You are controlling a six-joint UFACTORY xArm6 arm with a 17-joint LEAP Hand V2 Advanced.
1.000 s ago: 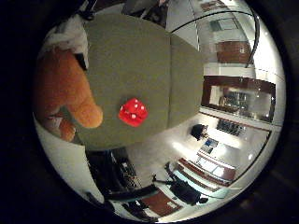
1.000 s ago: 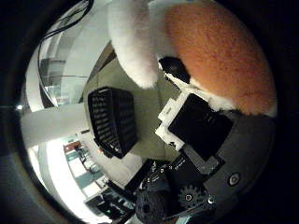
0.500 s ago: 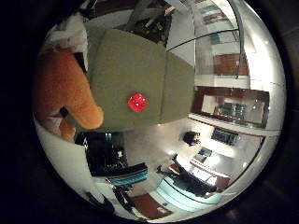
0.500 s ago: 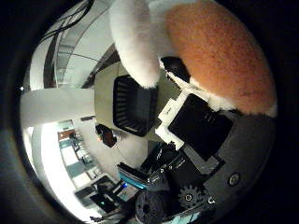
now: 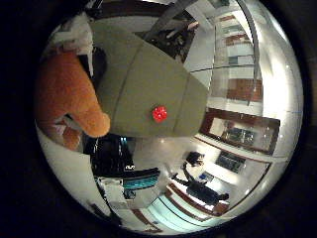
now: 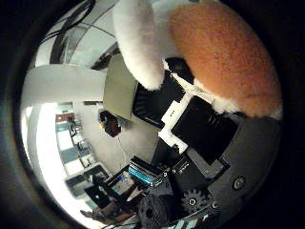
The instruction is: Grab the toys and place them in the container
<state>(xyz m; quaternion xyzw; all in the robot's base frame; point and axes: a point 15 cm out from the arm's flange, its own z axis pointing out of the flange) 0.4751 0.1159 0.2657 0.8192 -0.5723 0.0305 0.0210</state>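
Observation:
An orange and white plush toy [image 6: 224, 52] fills much of the thumb side view, pressed against my palm. My right hand [image 6: 200, 129] is shut on it, its black and white fingers lying against the plush. The toy's orange limb [image 5: 69, 99] also shows in the little finger side view. Far below, a small red die [image 5: 159, 113] lies on the olive green table [image 5: 143, 74], near its edge. A black container [image 6: 152, 102] stands on the same table, partly hidden behind the plush and the fingers.
The table's edge drops to a pale floor [image 5: 163, 148]. Around it stand desks with dark screens [image 5: 114, 158], a black chair [image 5: 198, 188] and wood-framed glass walls [image 5: 237, 134].
The whole picture has shrunk: the hand has risen away from the table, so the die and the container look smaller. The plush toy stays held against the palm.

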